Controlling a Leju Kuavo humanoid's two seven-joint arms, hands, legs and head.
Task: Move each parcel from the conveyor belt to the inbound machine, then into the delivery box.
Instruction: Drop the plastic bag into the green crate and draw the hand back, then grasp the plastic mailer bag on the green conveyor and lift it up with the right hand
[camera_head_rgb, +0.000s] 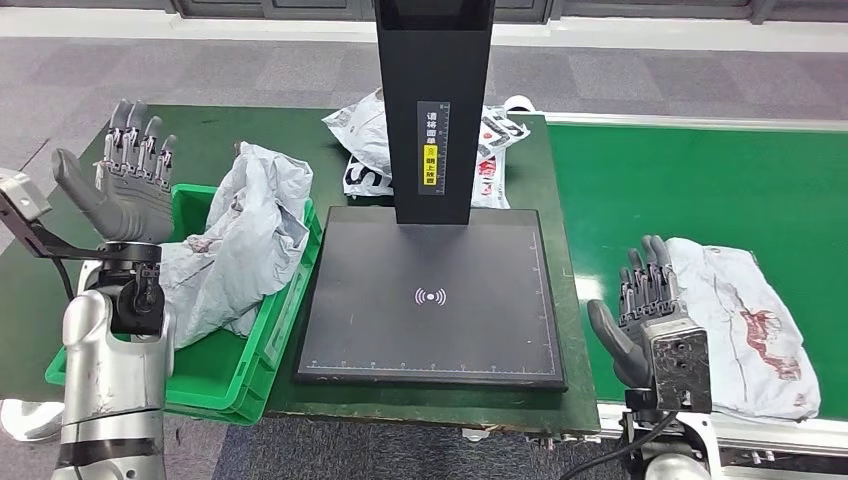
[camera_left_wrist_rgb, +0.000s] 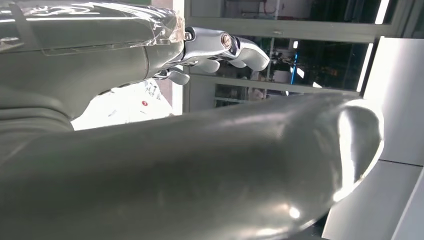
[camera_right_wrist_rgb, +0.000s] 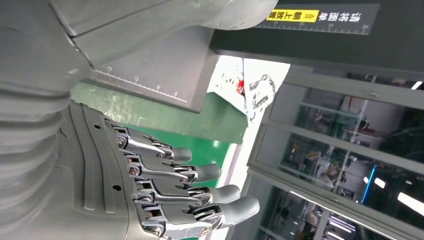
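Landmark: black flat scanner pad w/ upright black column (camera_head_rgb: 432, 296), the inbound machine, right-hand part of the dark green table (camera_head_rgb: 210, 130).

1. Left hand (camera_head_rgb: 135, 185) – I see it raised left of the pad, above the far left corner of the green plastic crate (camera_head_rgb: 265, 345). Fingers straight up, slightly apart, thumb out to the side; nothing in it. Left wrist view: thumb fills the pic, fingertips (camera_left_wrist_rgb: 247, 52) extended, nothing between them.

2. Right hand (camera_head_rgb: 645, 300) – right of the pad, over the near edge of the bright green conveyor belt (camera_head_rgb: 700, 180). Fingers straight and apart, thumb out, holding nothing. Just beside the parcel on the belt; I can't tell if it touches. Right wrist view: fingers (camera_right_wrist_rgb: 200, 172) extended side by side, nothing in the palm.

3. Grey crumpled poly-bag parcel w/ red print (camera_head_rgb: 745, 325) – lies flat on the belt, right of the pad, just beyond the right hand.

4. Grey crumpled poly-bag parcel (camera_head_rgb: 240, 235) – left of the pad, in the green crate, top bulging above the rim and leaning on the crate's pad-side wall.

5. White poly bags w/ black and red print (camera_head_rgb: 365, 140) – behind the pad, either side of the column base, on the table.

6. Pad surface – bare; white wireless symbol at centre.
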